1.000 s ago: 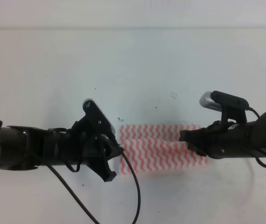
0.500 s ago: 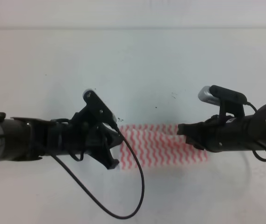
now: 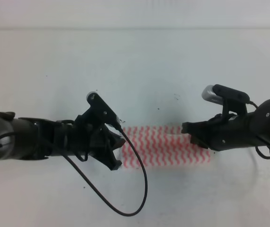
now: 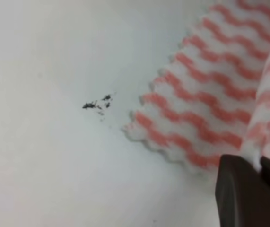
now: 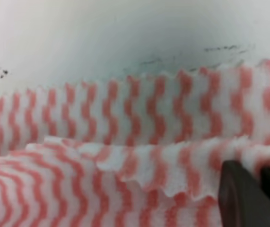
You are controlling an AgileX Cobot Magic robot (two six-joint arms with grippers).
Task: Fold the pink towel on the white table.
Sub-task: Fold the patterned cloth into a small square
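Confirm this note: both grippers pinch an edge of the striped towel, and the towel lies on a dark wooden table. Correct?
Not quite: the table is plain white, not dark wood, as the exterior high view shows. The rest holds: the left gripper and the right gripper each pinch an edge of the striped towel.

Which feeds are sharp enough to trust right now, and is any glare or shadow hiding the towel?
Exterior high: soft, washed out, pink towel readable. Left wrist: blurry, fingertips dark, table evenly lit. Right wrist: shadow on the table beyond the cloth, near fold soft. No glare.
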